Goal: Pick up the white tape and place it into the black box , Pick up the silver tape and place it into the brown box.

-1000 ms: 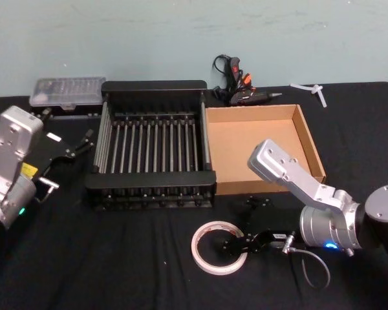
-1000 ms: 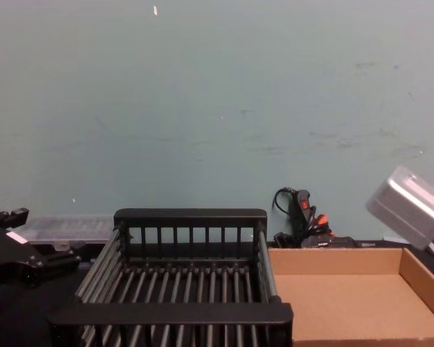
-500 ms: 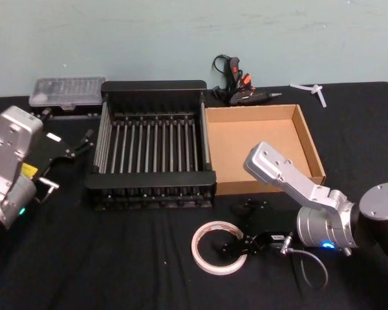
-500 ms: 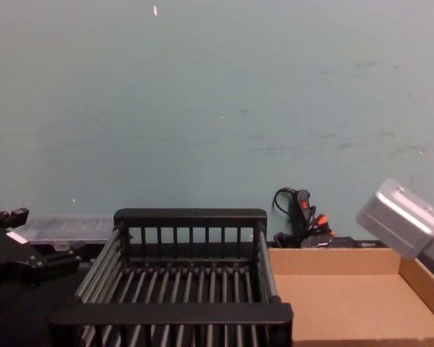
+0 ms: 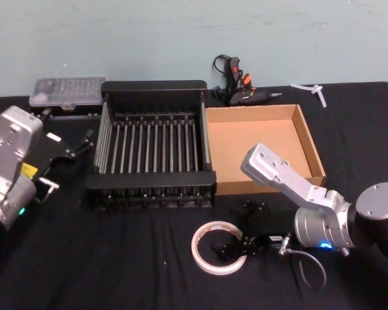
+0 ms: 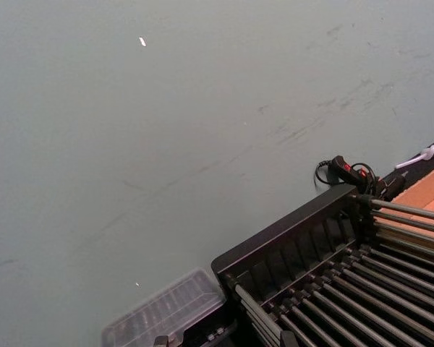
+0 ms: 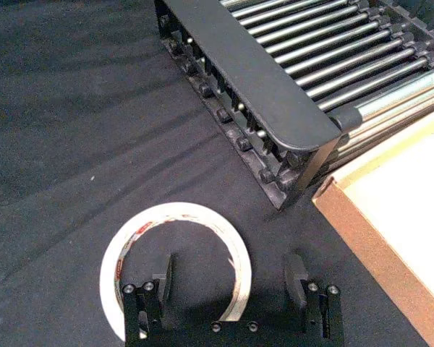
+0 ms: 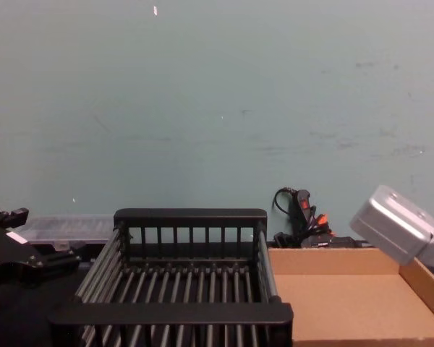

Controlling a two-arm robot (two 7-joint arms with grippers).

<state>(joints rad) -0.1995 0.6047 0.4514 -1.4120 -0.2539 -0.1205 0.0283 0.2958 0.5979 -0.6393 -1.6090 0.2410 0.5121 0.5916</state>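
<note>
The right gripper (image 7: 231, 285) is low over the desk with its jaws spread wide, one finger (image 7: 163, 280) inside the ring of the white tape (image 5: 218, 247) and the other outside it, straddling the ring's wall without clamping it. The tape lies flat near the desk's front edge, just in front of the black box (image 5: 153, 148). The brown box (image 5: 262, 146) sits beside the black one. The left gripper (image 5: 71, 150) rests at the desk's left edge, its jaws hard to read.

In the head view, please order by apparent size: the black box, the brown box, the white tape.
1. Black box: clearly the largest.
2. Brown box: in between.
3. White tape: clearly the smallest.
</note>
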